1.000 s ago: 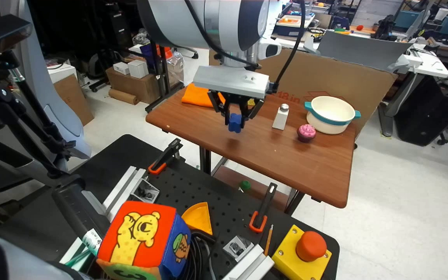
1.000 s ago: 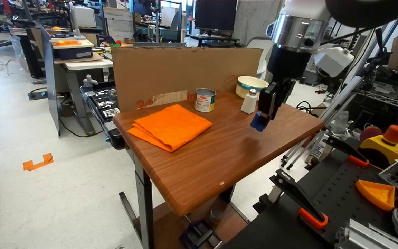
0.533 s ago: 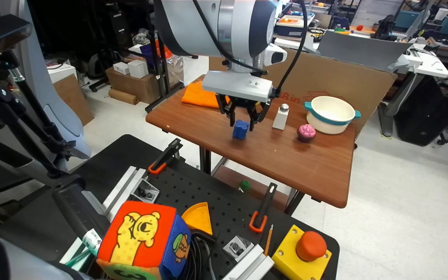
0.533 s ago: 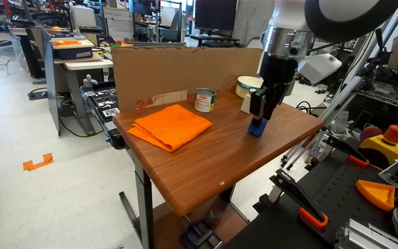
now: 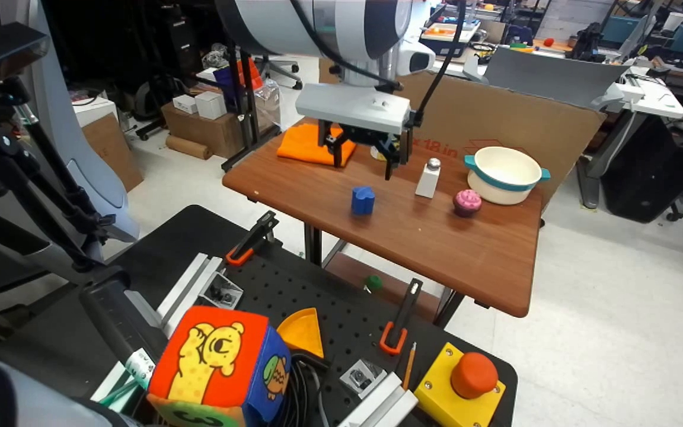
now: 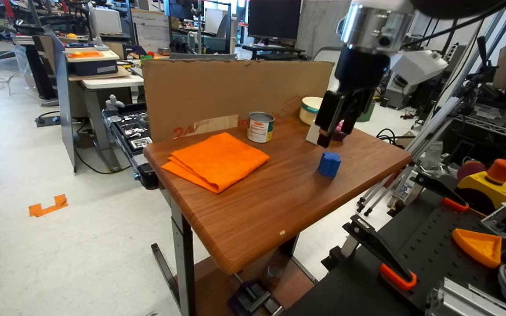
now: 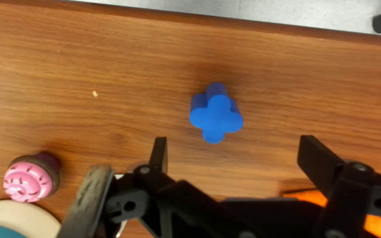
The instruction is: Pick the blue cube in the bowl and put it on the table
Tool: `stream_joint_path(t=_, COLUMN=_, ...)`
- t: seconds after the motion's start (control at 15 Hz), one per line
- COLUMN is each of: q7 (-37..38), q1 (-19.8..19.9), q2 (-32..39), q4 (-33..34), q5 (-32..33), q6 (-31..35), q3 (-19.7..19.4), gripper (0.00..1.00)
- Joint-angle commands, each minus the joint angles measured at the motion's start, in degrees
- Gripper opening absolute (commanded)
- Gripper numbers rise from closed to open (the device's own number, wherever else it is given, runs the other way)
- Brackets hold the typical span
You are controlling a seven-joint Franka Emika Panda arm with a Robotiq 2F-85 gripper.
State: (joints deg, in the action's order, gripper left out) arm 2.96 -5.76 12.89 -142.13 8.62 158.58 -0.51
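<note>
Judged done but for backing away: with the blue four-lobed block (image 7: 216,117) on the brown wooden tabletop (image 5: 454,252), well apart from the round cream-and-teal bowl (image 5: 500,185), seemingly empty where visible, and nothing in the spread black two-fingered gripper (image 5: 363,172).

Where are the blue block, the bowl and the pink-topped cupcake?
Blue block (image 7: 216,115), in the wrist view: on its four-lobed top face.
Bowl (image 5: 506,168), in an exterior view: on its bare cream inside.
Pink-topped cupcake (image 7: 29,178), in the wrist view: on its pink top.
</note>
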Motion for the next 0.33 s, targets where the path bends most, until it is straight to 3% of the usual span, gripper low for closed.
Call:
stream_joint_path(t=0.0, q7=-0.64, q1=0.90, q2=-2.18, q4=-1.01, q5=-0.34, q6=-0.51, q3=0.68, gripper=1.00)
stream_joint_path(t=0.27, q7=-0.41, q1=0.76, q2=-1.00, q4=-0.81, q5=-0.23, q6=-0.49, q3=0.59, gripper=1.00)
